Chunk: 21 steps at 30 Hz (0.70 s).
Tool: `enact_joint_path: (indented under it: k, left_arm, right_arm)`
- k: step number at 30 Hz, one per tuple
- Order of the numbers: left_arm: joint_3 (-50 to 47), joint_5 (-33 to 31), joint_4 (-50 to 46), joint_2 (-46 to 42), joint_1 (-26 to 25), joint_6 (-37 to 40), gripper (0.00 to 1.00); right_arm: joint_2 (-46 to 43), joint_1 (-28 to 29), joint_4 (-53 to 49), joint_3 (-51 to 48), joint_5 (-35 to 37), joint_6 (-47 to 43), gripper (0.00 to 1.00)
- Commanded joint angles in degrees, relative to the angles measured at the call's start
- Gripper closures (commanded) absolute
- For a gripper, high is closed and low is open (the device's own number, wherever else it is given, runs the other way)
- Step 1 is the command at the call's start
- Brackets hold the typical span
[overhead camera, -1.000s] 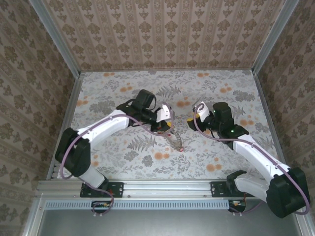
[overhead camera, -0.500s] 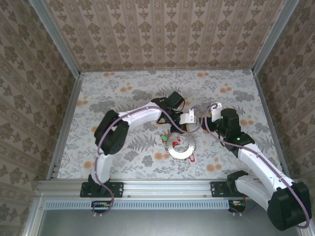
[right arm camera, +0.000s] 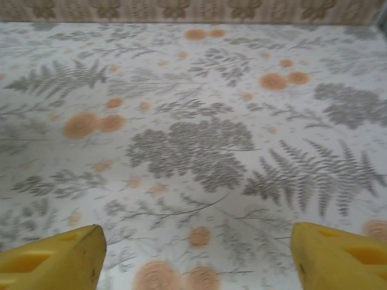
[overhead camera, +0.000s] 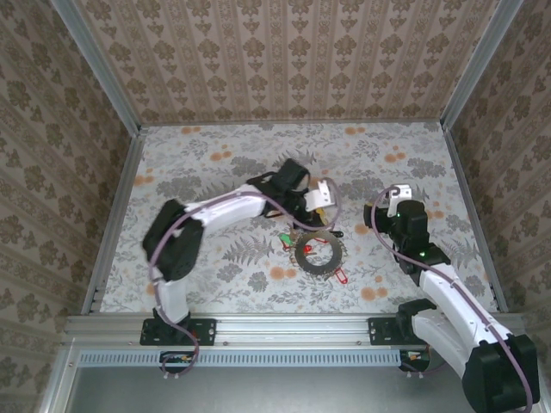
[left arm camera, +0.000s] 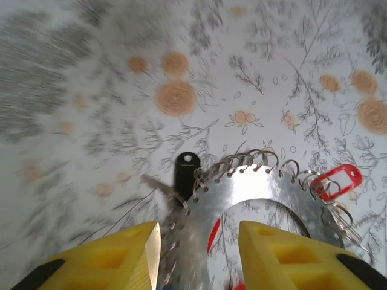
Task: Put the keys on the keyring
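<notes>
The keyring [overhead camera: 318, 255] lies flat on the flowered table, a shiny metal ring fringed with small loops and keys [overhead camera: 303, 267]. A green tag [overhead camera: 285, 238] sticks out at its left and a red tag [overhead camera: 342, 276] at its lower right. My left gripper [overhead camera: 320, 211] hovers just behind it. In the left wrist view the keyring [left arm camera: 254, 187] has its near rim between my yellow fingers [left arm camera: 115, 257], which stand apart; the left gripper [left arm camera: 199, 254] is open. A black key head [left arm camera: 186, 172] and the red tag [left arm camera: 335, 180] show there. My right gripper [overhead camera: 392, 200] [right arm camera: 196, 260] is open over bare table.
Patterned walls [overhead camera: 284, 60] close in the table on three sides. A metal rail [overhead camera: 284, 329] runs along the near edge by the arm bases. The cloth [right arm camera: 193, 145] ahead of the right gripper is bare.
One second ago the keyring hung from my shut left gripper; now it lies flat and that gripper has opened. My right gripper has pulled back to the right and opened wider.
</notes>
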Motion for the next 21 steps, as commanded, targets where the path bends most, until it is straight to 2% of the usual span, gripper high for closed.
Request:
enact_joint_path:
  k: [1, 3, 5, 9, 12, 14, 16, 18, 19, 20, 21]
  left_arm:
    - [-12.61, -5.54, 21.57, -12.12, 4.71, -8.22, 0.57]
    - [-22.46, -11.12, 28.88, -19.66, 8.79, -11.42, 0.53]
    - [-30.69, -17.03, 32.0, -26.05, 13.19, -13.7, 0.49]
    - [-41.92, -26.5, 30.9, -37.77, 22.96, -15.73, 0.36]
    - [-48.82, -31.14, 31.53, -45.2, 30.22, -17.03, 0.12]
    - [-51.98, -31.66, 32.29, -48.11, 34.85, -18.06, 0.0]
    - [-55.1, -31.03, 35.17, -49.34, 38.58, -17.79, 0.0]
    - [-57.7, -30.53, 41.32, -47.52, 41.32, -18.3, 0.0]
    - [-58.19, -29.6, 43.8, -45.75, 42.31, -18.63, 0.0]
    - [-58.41, -28.83, 46.51, -43.27, 43.03, -18.46, 0.0]
    - [-58.5, -27.84, 49.05, -40.45, 43.48, -17.91, 0.0]
  right_arm:
    - [2.78, -1.29, 11.01, -2.66, 4.97, -2.38, 0.17]
    - [7.89, -1.85, 15.63, -2.62, 1.94, -5.47, 0.17]
    - [13.82, -2.02, 19.91, -1.92, 1.19, -6.44, 0.15]
    - [24.31, -2.68, 33.59, -2.65, -0.72, -8.1, 0.13]
    - [28.83, -3.62, 36.86, -0.59, -3.39, -7.29, 0.09]
    - [32.19, -4.46, 39.87, -0.57, -6.39, -6.76, 0.09]
    - [34.28, -5.0, 44.0, -1.85, -5.72, -5.99, 0.08]
    - [37.24, -6.14, 50.51, -4.57, -9.25, -5.91, 0.07]
    - [39.64, -6.08, 56.34, -5.65, -9.73, -6.23, 0.02]
    - [39.37, -6.07, 57.04, -5.65, -8.68, -5.85, 0.0]
    - [37.85, -6.09, 50.5, -3.61, -6.68, -4.71, 0.01]
